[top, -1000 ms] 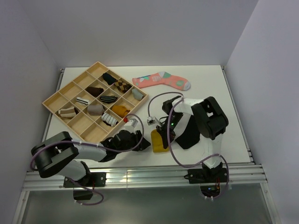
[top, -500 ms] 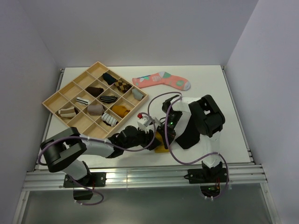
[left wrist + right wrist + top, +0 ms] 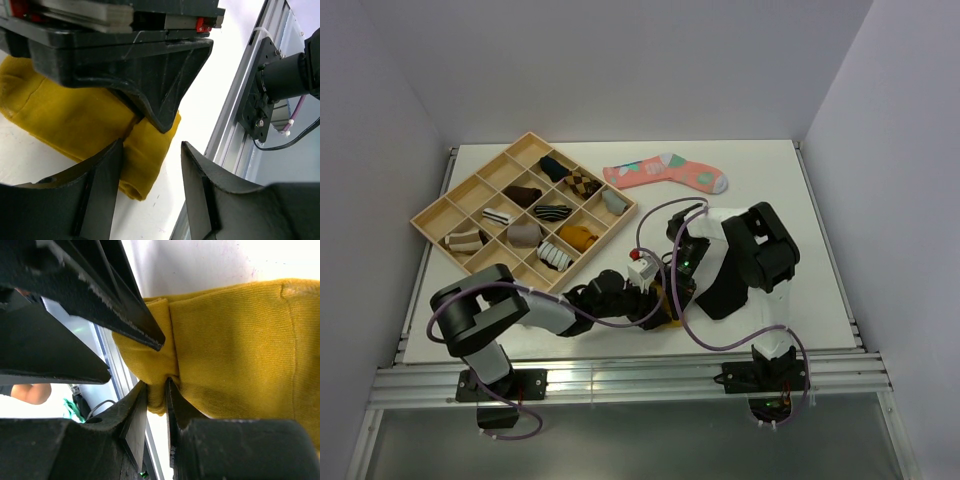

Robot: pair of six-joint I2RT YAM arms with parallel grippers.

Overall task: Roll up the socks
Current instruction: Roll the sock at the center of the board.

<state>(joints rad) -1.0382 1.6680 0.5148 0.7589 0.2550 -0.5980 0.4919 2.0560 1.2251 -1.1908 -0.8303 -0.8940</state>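
The mustard-yellow sock lies near the table's front edge, mostly hidden under both grippers in the top view. My right gripper is shut on a bunched fold at the sock's end. My left gripper stands open right beside it. Its left finger is against the sock's rolled end, and its right finger is over bare table. In the top view the left gripper and the right gripper meet over the sock.
A wooden compartment tray with several small sock bundles sits at the back left. A pink patterned sock lies flat at the back. The aluminium rail runs along the table's front edge, just beside the sock.
My left arm has reached right, up to the yellow sock and the right gripper, and its jaws have opened wider. The right gripper has kept its pinch and its place.
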